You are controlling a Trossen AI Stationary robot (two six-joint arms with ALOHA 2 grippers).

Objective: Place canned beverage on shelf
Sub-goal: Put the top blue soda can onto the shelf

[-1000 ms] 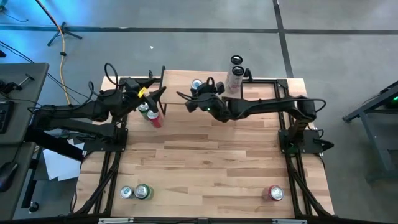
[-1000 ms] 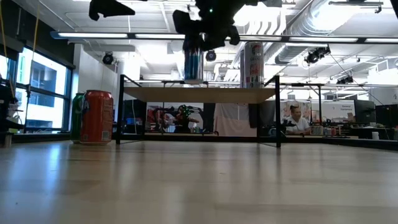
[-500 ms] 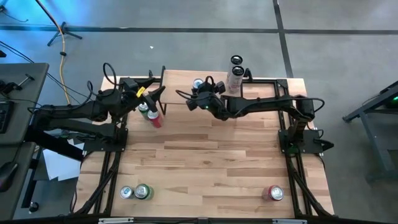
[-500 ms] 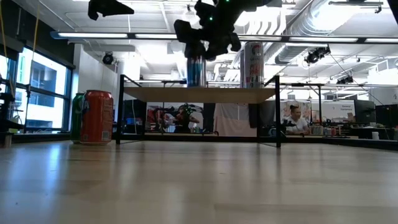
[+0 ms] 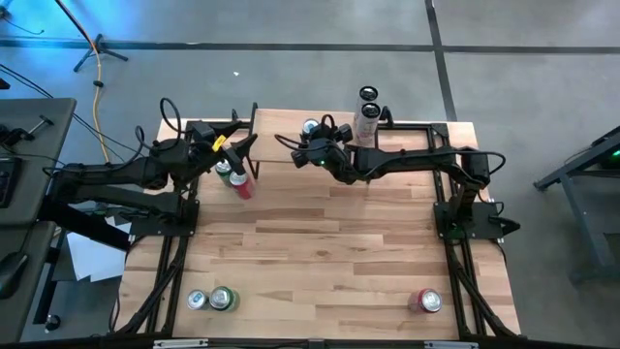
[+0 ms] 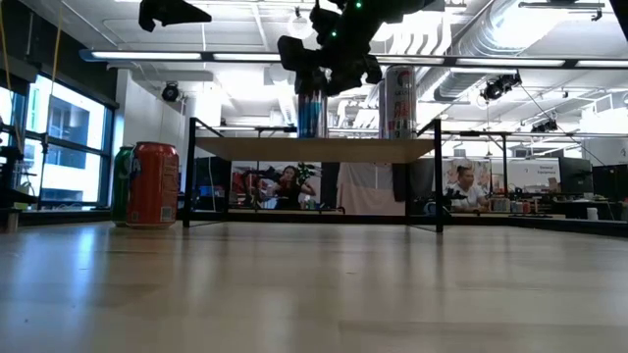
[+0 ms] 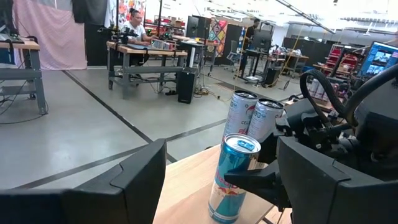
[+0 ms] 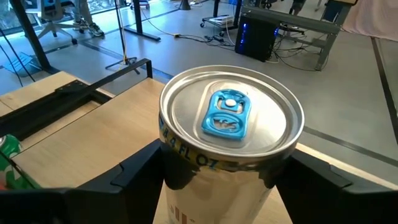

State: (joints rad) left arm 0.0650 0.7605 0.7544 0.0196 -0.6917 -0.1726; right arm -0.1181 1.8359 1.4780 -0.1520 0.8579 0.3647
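light wood makes the shelf [image 5: 291,124], a narrow raised board on thin black legs at the upper middle of the high view, along the table's [image 5: 320,252] far edge. a blue and silver can [image 5: 309,129] stands upright on it toward its left part; in the low view the same can [image 6: 311,110] sits on the board left of centre.

the right gripper [image 5: 312,147] hangs right at this can. from its own wrist camera the two dark fingers [image 8: 134,177] flank the can's body just below the rim, spread apart, and whether they still press the metal i cannot tell.

two taller white cans [image 5: 367,118] stand together at the shelf's right end.

the left gripper [image 5: 235,147] hovers at the upper left of the table, above a red can [image 5: 240,185] and a green can [image 5: 224,171]; its fingers [image 7: 130,180] stand apart with nothing between them.

at the lower left of the high view sit two more cans [image 5: 212,299], and one red can [image 5: 428,301] at the lower right.
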